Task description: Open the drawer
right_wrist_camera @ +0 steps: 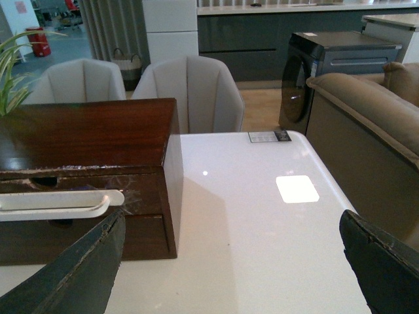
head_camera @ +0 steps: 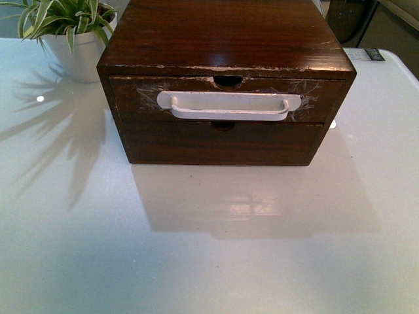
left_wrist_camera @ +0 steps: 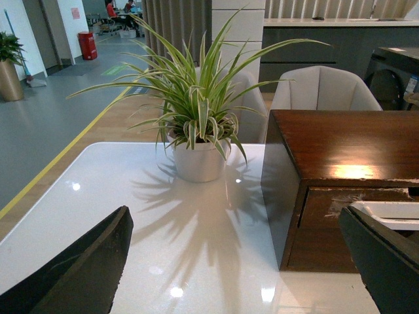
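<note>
The drawer (head_camera: 196,86) is seen at 12 o'clock in the front view, the upper of two in the dark wooden box (head_camera: 222,33), and it is fully shut: its front is set flush with the box face, and no pale inside is shown. Its white handle (head_camera: 229,115) is taped across the middle, just below the half-round notch. The plain lower drawer (head_camera: 222,144) is shut as well. A potted plant (head_camera: 65,26) is placed at 10 o'clock from the box, on the white table (head_camera: 209,248).

No arm is caught in the front view. In the wrist views the left gripper (left_wrist_camera: 232,216) is shown spread wide with nothing held, and the right gripper (right_wrist_camera: 232,219) is likewise spread wide and empty. Both are held apart from the box, above bare table, and the handle is touched by neither.

Nothing of the task is judged done yet. The whole job is left: the handle has to be reached, closed on or hooked, and the drawer drawn out toward 6 o'clock. The tape may be a weak point if the pull is jerked.
</note>
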Available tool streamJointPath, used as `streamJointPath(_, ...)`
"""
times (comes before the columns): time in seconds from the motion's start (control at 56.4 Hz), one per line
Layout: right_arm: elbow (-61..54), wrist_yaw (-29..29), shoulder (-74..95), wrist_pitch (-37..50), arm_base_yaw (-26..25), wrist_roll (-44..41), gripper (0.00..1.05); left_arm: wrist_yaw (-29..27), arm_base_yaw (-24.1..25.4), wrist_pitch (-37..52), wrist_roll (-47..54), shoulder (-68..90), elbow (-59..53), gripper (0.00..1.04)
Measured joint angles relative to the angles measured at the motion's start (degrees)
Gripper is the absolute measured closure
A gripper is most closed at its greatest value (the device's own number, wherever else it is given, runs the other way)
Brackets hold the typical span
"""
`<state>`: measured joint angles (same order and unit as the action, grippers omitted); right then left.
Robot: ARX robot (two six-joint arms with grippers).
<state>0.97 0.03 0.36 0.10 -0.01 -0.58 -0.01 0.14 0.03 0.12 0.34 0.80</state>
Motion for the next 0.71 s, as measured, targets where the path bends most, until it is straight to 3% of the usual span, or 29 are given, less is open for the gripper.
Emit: streamJointPath(0.709, 0.0, 0.0, 0.0, -0.02, 0.0, 0.0, 0.09, 0.0, 0.0, 0.0, 0.0, 0.0, 0.0, 0.08)
